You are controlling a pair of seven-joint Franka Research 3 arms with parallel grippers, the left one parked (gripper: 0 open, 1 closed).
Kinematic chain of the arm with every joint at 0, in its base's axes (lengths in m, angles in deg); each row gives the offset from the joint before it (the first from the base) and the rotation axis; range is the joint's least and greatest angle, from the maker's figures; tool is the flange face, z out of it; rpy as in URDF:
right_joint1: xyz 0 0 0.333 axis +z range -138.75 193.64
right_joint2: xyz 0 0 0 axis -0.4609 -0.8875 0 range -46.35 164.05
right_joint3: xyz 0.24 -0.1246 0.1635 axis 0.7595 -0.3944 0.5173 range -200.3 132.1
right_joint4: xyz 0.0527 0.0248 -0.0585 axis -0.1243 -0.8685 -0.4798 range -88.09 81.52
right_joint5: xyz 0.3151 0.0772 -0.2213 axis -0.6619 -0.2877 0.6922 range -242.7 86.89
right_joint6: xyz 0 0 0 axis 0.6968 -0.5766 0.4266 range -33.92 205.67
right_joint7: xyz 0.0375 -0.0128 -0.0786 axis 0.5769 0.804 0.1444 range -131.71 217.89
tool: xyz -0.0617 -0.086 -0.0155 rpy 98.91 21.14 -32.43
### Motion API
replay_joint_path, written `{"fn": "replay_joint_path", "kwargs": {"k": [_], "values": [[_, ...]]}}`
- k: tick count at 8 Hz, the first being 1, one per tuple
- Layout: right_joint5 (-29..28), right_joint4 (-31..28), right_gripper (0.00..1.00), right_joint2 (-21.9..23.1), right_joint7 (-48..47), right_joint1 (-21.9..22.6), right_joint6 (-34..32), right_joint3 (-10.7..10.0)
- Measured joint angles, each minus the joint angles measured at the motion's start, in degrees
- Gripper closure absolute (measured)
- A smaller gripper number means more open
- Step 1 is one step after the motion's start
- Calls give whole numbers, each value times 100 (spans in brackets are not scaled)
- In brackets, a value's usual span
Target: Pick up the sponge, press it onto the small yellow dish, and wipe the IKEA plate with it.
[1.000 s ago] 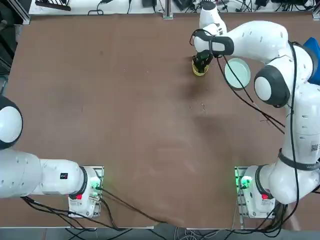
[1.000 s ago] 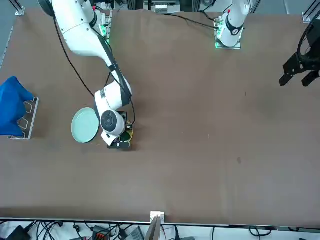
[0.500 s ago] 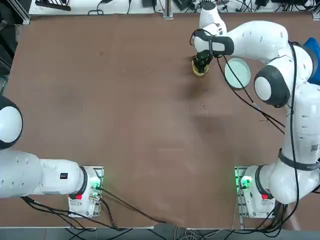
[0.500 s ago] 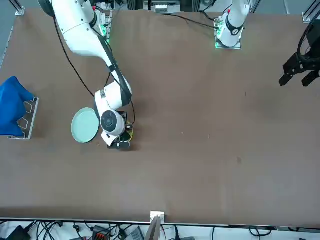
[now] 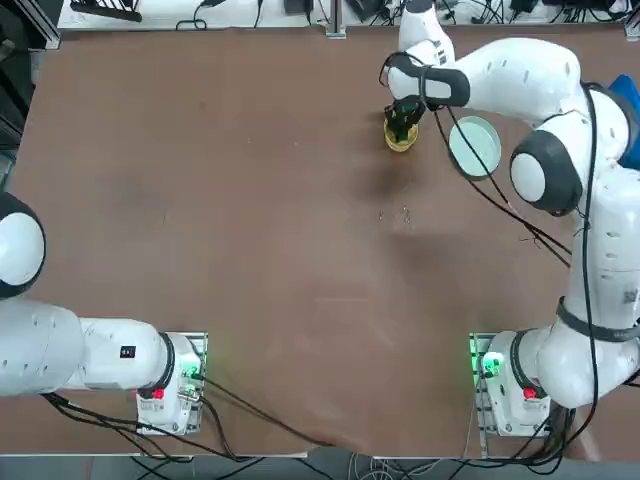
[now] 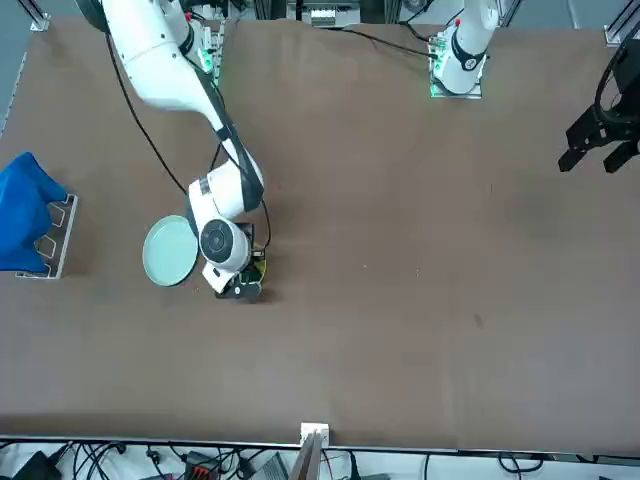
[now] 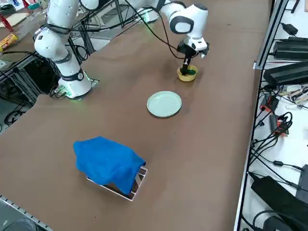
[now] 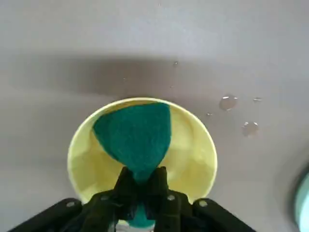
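Note:
My right gripper (image 8: 141, 186) is shut on the sponge (image 8: 135, 135), pinching one end of it, green scouring side up. The sponge hangs inside the small yellow dish (image 8: 198, 159), which sits at the far side of the table, right of centre. In the right side view the gripper (image 7: 186, 65) points straight down into the yellow dish (image 7: 187, 74). The top view shows the gripper (image 5: 402, 125) over the dish (image 5: 400, 141). The pale mint IKEA plate (image 5: 474, 146) lies just to the right of the dish, apart from it, also visible in the front view as the plate (image 6: 168, 251).
A blue cloth (image 7: 108, 163) covers a metal stand near the table's right edge. A few small drops (image 8: 227, 102) mark the brown table beside the dish. The arm's black cable (image 5: 470, 175) hangs over the plate.
The right gripper with the sponge has shifted slightly toward the far edge of the table over the yellow dish. Nothing else moved.

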Motion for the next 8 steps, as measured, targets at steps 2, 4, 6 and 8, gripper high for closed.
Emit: {"fn": "replay_joint_path", "kwargs": {"k": [2,4,6,8], "values": [[0,29,90,439,0,-8,-423,8],[2,-30,90,845,45,-149,-680,-14],[3,-337,90,1138,517,-582,-695,-40],[2,-916,90,1464,1041,-1139,-492,-51]]}}
